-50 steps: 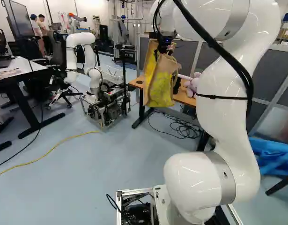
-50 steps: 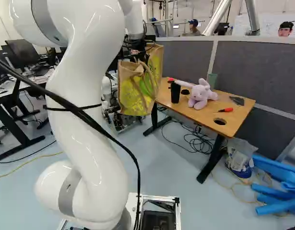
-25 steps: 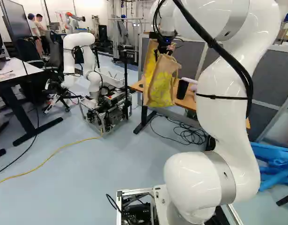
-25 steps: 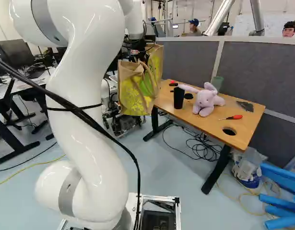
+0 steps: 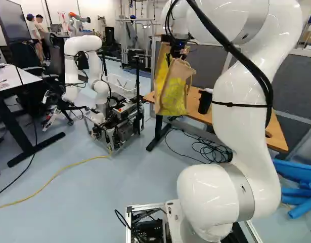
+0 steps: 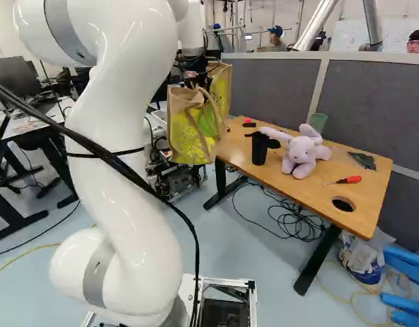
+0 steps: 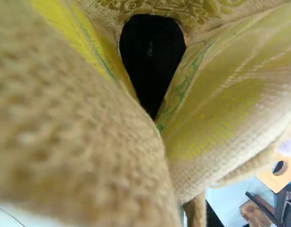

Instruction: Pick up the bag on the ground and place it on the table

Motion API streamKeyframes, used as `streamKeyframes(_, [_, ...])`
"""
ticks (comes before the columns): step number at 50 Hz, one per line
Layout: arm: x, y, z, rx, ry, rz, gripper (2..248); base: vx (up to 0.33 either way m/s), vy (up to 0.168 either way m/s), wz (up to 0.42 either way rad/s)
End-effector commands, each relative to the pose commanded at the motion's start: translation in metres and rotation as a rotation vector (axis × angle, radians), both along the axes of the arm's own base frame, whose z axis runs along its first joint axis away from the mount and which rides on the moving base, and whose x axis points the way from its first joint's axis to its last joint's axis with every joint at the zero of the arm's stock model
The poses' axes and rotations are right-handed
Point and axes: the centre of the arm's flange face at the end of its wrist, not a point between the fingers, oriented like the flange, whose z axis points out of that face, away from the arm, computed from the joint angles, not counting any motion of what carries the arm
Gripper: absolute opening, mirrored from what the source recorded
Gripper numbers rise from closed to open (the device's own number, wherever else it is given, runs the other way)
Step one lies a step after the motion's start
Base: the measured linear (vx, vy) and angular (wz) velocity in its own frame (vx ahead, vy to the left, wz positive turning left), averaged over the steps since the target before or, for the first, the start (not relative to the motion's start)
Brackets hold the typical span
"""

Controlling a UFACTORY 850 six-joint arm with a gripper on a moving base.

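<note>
- And the bag (image 6: 189, 126) is up in the air, hanging well off the floor, upright or nearly so, by the end of the tabletop (image 6: 369, 204) and seemingly short of it.
- The fingers (image 5: 181, 51) look clamped on its upper part, going by how it hangs; the wrist view hides them behind woven cloth.
- Its mouth gapes in the wrist view, all black within, so no telling what it carries!
- Here's the job: bring the whole base of the bag past the table edge, high enough that the soft bottom doesn't catch.
- Then down gently, bottom first, letting the tabletop take the weight before the grip loosens; let go early and it could slump or tip.
- Watch the loose handle too, which might snag on the way out.
- On the wood, the black cup (image 6: 259, 148) is the likeliest casualty, just beside the plush toy (image 6: 302, 155); its contents can't be made out.
- A green cup (image 6: 318, 121) stands towards the back, inside unseen.
- Further out, on the floor, a clear sack (image 6: 362, 259) holds something blue and white.
</note>
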Motion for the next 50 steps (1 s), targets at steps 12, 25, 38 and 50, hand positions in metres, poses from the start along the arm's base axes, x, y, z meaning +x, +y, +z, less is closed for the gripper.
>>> streamKeyframes(12, [0.0, 0.0, 0.0, 0.0, 0.0, 0.0, 23, 0.206, 0.061, -0.025])
streamKeyframes(25, [0.0, 0.0, 0.0, 0.0, 0.0, 0.0, 23, 0.209, 0.05, -0.022])
streamKeyframes(38, [0.0, 0.0, 0.0, 0.0, 0.0, 0.0, 23, 0.115, 0.003, 0.0])
streamKeyframes(50, [0.0, 0.0, 0.0, 0.0, 0.0, 0.0, 23, 0.0, 0.0, 0.0])
